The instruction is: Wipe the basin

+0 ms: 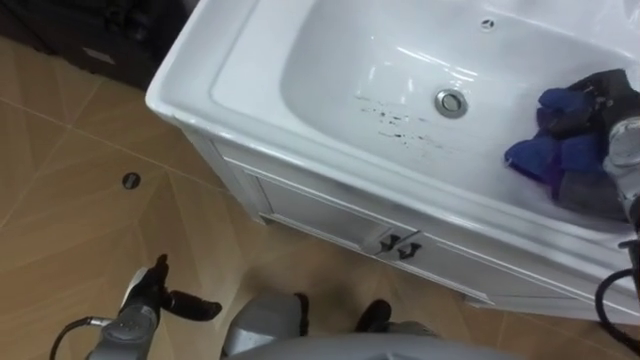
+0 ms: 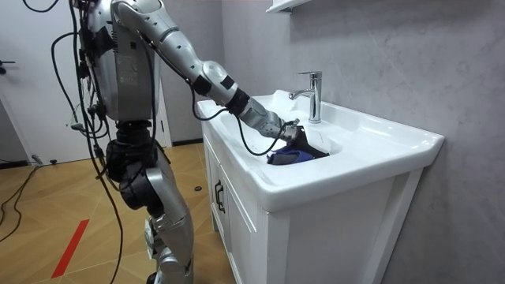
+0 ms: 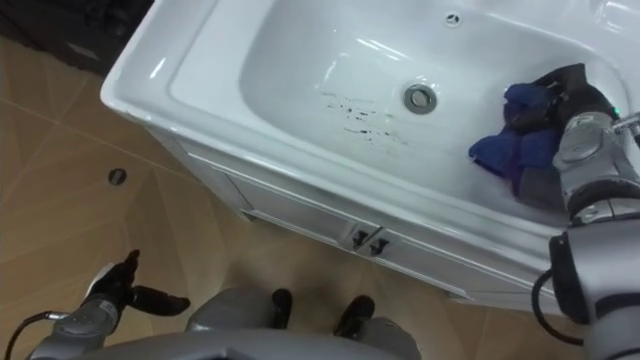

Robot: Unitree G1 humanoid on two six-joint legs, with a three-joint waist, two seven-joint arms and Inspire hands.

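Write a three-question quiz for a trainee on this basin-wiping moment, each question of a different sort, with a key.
1. True or false: the blue cloth covers the dark marks in the basin.
2. The right hand grips: A a sponge, B the blue cloth, C a brush.
3. Fill in: the dark marks lie on the robot's ___ of the drain.
Key: 1 false, the marks lie bare, apart from the cloth; 2 B; 3 left.

No text, label, number or sign can be read on the basin [image 1: 250, 90], its cabinet [image 1: 320, 205] or the floor [image 1: 60, 200] beside it.
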